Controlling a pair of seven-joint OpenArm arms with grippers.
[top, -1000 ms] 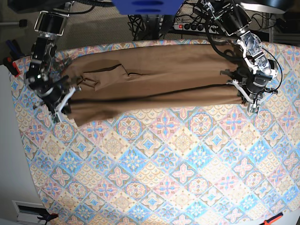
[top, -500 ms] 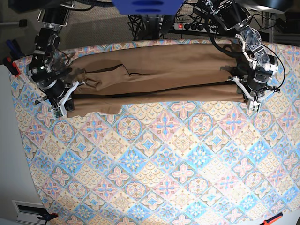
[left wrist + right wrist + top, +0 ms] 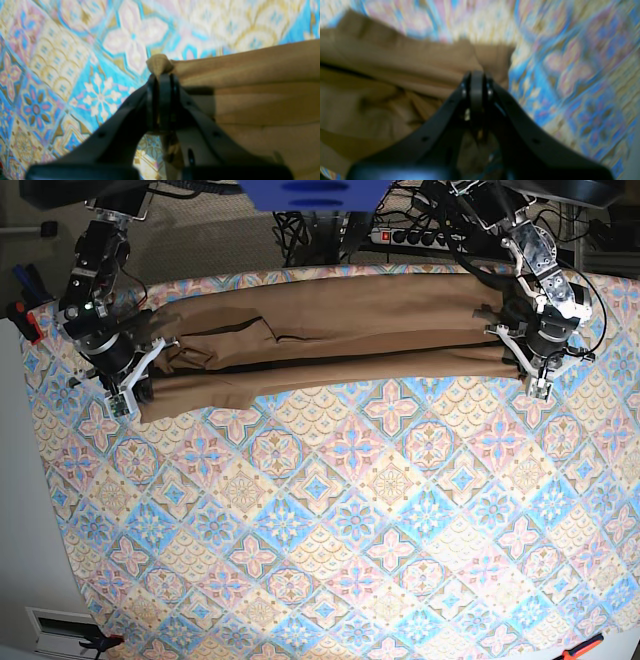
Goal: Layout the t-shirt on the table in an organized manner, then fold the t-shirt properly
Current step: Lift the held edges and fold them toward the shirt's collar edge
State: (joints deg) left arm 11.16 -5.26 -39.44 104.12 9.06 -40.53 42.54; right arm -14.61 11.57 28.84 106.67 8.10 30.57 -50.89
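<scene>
While each hand [image 3: 533, 377] [image 3: 128, 395] pinches a corner, the soft tan t-shirt [image 3: 330, 330] stretches into a long band.

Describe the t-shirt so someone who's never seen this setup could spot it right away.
Start with the table, covered in a cloth of blue, pink and cream diamond tiles. Along its far edge a long plain band stretches between the right gripper and the left gripper, each pinching one end. That is the t-shirt, the only solid tan-brown, unpatterned thing there.
</scene>
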